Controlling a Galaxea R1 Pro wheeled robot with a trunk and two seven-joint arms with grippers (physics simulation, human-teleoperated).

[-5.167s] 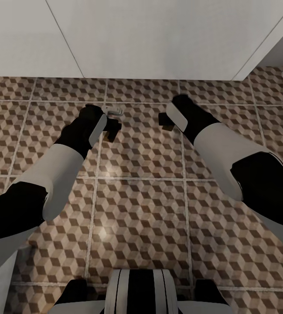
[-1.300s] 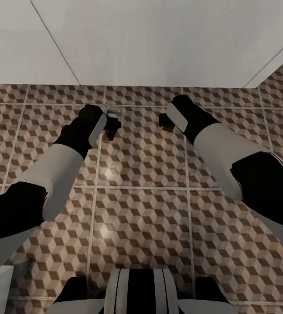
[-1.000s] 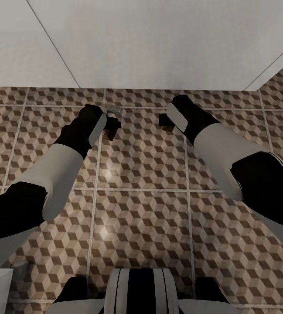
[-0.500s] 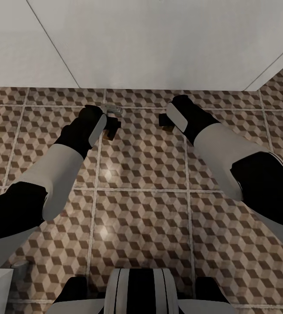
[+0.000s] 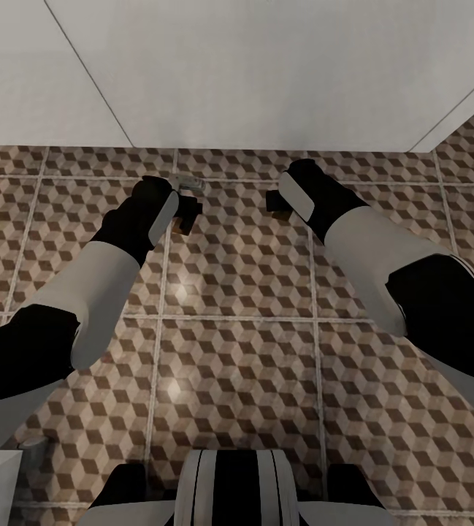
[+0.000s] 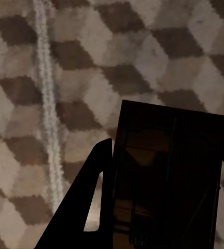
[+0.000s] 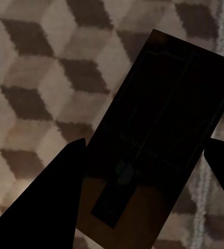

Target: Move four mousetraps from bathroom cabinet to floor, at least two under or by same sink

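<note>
Now my left gripper [image 5: 186, 216] pinches one mousetrap [image 6: 166, 171], and my right gripper [image 5: 276, 205] pinches another mousetrap [image 7: 158, 140]; both hang above the bathroom floor [image 5: 237, 365], with the white wall [image 5: 266, 73] at twelve o'clock.

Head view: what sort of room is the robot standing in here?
Probably a bathroom, though no fixture confirms it. The floor is large tiles printed with a brown-and-cream cube pattern and pale grout, meeting a plain white wall. Each gripper, left and right, holds a mousetrap over it.
</note>
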